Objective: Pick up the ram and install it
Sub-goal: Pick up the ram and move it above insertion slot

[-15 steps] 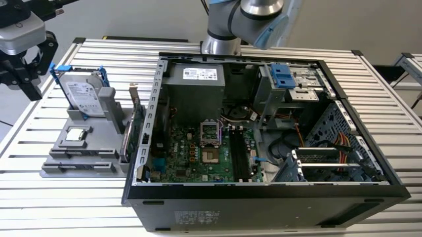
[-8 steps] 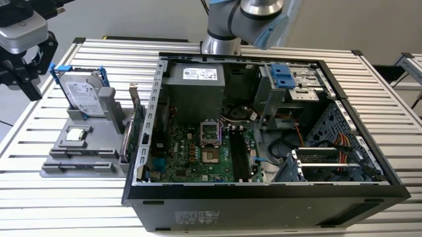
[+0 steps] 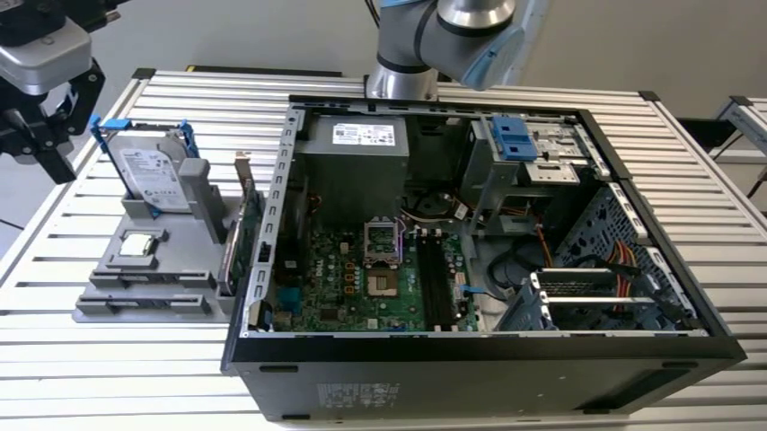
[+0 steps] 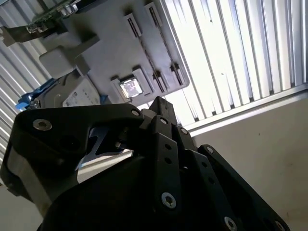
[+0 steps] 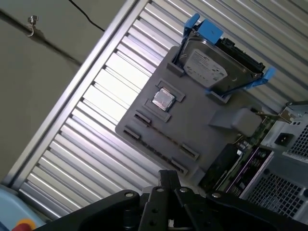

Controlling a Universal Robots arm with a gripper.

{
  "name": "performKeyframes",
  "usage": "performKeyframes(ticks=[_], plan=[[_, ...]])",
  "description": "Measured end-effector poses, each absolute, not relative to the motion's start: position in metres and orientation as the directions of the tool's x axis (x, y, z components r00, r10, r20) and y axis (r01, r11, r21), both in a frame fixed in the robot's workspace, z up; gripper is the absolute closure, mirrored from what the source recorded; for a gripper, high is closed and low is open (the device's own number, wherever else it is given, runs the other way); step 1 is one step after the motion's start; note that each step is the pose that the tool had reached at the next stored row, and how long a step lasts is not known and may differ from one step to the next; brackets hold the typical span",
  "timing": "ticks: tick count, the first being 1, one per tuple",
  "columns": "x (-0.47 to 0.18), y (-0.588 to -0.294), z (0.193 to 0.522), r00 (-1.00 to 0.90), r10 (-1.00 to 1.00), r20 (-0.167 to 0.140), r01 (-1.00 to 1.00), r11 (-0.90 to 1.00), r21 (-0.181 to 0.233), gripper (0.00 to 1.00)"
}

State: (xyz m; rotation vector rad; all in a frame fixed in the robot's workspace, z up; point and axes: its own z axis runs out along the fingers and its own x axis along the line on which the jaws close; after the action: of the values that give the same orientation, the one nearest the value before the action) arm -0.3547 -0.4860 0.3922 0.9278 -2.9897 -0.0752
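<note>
Gripper point(image 3: 46, 135) hangs at the exterior view's upper left, over the table edge and apart from the gray holder point(image 3: 108, 305). Spread or closed: closed. Ram point(image 5: 165, 138) stands on edge in a holder slot (thin dark strip between two clips), just beside the silver chip point(image 5: 163, 99), well apart from the gripper. White printed labels sit on the hard drive point(image 3: 154, 171) and the power supply point(image 3: 359, 135).
</note>
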Motion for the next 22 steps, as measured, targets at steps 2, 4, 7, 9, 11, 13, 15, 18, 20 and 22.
performKeyframes(ticks=[2,4,7,9,11,13,15,18,20,22], plan=[[-0.3547,-0.4860,0.3922,-0.818,-0.575,-0.004,-0.574,0.817,0.049,1.00],[-0.3548,-0.4860,0.3921,-0.812,-0.583,-0.004,-0.583,0.811,0.049,1.00],[-0.3548,-0.4860,0.3922,-0.803,-0.596,-0.004,-0.595,0.802,0.049,1.00],[-0.3548,-0.4860,0.3921,-0.797,-0.604,-0.004,-0.604,0.796,0.049,1.00],[-0.3548,-0.4860,0.3921,-0.790,-0.613,-0.004,-0.612,0.789,0.049,1.00],[-0.3548,-0.4860,0.3921,-0.784,-0.621,-0.004,-0.620,0.783,0.049,1.00],[-0.3548,-0.4860,0.3922,-0.777,-0.629,-0.004,-0.628,0.776,0.049,1.00],[-0.3548,-0.4860,0.3921,-0.768,-0.641,-0.004,-0.640,0.766,0.049,1.00],[-0.3548,-0.4860,0.3922,-0.761,-0.649,-0.004,-0.648,0.760,0.049,1.00],[-0.3548,-0.4860,0.3922,-0.754,-0.657,-0.004,-0.656,0.753,0.049,1.00]])
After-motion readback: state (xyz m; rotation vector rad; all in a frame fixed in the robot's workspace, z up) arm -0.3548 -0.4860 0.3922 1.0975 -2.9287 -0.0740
